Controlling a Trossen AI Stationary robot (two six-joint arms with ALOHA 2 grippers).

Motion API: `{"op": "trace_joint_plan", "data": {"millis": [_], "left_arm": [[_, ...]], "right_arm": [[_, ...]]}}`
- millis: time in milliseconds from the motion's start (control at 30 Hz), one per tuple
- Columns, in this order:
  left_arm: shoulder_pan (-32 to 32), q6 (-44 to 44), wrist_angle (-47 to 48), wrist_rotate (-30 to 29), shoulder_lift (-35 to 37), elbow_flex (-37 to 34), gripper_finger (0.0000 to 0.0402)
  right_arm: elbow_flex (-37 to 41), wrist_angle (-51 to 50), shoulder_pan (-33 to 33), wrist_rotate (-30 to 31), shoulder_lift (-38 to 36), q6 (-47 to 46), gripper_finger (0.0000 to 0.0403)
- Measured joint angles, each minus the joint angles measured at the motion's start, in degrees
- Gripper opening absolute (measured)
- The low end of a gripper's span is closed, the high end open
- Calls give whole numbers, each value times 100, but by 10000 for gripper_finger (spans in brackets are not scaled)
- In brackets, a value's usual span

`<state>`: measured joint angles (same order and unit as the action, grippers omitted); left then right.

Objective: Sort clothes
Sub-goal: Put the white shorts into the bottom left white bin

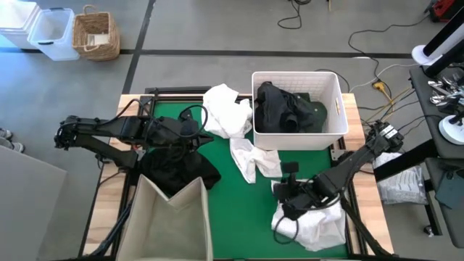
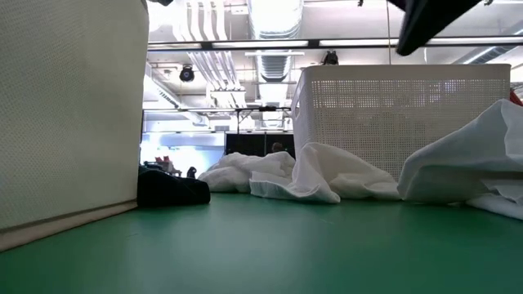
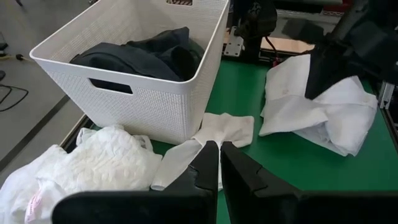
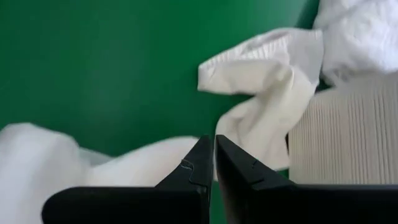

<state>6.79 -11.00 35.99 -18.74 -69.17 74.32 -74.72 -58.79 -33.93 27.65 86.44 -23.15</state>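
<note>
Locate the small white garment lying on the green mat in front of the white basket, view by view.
High view: small white garment at mat centre, just below the white basket.
Low view: centre, low white folds before the basket.
Left wrist view: strip at the basket's corner.
Right wrist view: upper centre.
Shared landmark: the white basket.

The scene is being lit evenly from overhead by ceiling strip lights [image 2: 245,43]. Soft shadows are being cast under the white basket [image 1: 299,109]. In the right wrist view the white cloth [image 4: 267,93] is being blurred.
</note>
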Motion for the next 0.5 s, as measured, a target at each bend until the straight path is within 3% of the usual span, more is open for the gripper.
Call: {"op": "trace_joint_plan", "data": {"millis": [267, 500], "left_arm": [[0, -1, 0, -11, 0, 0, 0], [0, -1, 0, -17, 0, 0, 0]], "right_arm": [[214, 406, 588, 8, -125, 1083, 13], [1057, 1476, 1069, -94, -328, 1691, 13]]}}
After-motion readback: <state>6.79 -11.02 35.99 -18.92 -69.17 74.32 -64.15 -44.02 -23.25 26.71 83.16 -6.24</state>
